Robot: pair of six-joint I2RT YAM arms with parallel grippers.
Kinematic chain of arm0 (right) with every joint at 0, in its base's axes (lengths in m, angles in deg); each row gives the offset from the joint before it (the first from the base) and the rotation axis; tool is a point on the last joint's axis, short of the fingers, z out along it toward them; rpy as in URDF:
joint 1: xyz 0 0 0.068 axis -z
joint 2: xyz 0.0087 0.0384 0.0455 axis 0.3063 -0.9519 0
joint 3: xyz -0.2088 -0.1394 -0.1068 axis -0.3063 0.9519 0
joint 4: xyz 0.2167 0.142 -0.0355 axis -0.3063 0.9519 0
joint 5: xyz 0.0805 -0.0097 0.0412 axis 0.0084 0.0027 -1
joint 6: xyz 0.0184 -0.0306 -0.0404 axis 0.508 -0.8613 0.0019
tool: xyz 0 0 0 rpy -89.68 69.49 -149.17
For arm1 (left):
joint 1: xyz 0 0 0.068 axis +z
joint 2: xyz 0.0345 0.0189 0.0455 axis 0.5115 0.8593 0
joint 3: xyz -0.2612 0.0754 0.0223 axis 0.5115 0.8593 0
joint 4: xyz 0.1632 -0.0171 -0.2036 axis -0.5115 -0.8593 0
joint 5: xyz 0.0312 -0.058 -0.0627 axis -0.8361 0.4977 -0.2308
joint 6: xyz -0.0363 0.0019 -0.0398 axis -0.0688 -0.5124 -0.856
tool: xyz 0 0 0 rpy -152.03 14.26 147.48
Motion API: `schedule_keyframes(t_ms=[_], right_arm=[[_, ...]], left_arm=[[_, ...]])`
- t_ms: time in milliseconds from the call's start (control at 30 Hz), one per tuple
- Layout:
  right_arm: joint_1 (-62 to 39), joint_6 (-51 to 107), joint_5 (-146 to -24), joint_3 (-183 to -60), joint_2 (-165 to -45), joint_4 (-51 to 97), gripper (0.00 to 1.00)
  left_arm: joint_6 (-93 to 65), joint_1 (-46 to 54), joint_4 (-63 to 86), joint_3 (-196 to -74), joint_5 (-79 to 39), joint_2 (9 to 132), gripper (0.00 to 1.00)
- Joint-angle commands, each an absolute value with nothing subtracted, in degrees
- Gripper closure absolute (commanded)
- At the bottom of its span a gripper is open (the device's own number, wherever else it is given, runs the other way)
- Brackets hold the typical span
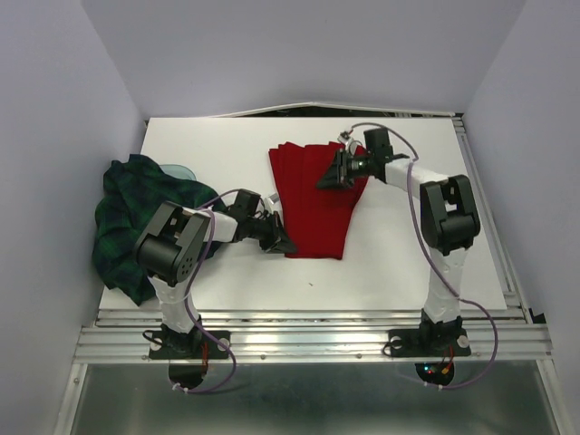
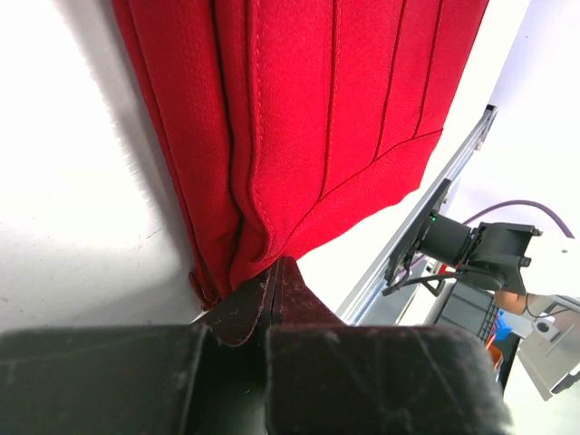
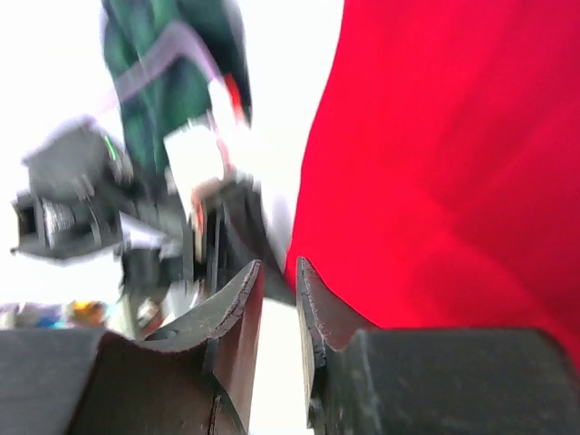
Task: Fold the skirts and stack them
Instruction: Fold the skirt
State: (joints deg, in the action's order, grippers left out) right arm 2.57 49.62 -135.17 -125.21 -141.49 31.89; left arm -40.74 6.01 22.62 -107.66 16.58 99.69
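The red skirt (image 1: 313,204) is matt woven cloth with a fine, pebbly weave, its pleats pressed sharp and stitched. At the left of the top view, the plaid skirt (image 1: 127,222) is softer-looking matt cloth, rumpled. The table (image 1: 408,263) top is white, smooth and matt. Along the bottom, the rails (image 1: 308,343) are bare metal with a dull brushed sheen. The fingers (image 2: 237,317) of the left gripper (image 2: 272,288) are black and matt — scuffed with pale specks.
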Motion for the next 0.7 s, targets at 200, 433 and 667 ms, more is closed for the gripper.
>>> schedule_keyframes(t_ms=[200, 433, 667], right_arm=[[6.0, 55.0, -131.6, -147.7, -163.9, 24.7, 0.74], [7.2, 60.0, -131.2, -151.4, -174.1, 21.0, 0.75], [7.2, 59.1, -134.7, -147.8, -169.2, 20.0, 0.73]], left_arm=[[-38.0, 5.9, 19.2, -107.1, 10.6, 101.0, 1.0], [-36.4, 5.2, 19.0, -107.7, 11.2, 99.4, 1.0], [-23.3, 2.6, 15.2, -115.5, 7.1, 86.1, 0.73]])
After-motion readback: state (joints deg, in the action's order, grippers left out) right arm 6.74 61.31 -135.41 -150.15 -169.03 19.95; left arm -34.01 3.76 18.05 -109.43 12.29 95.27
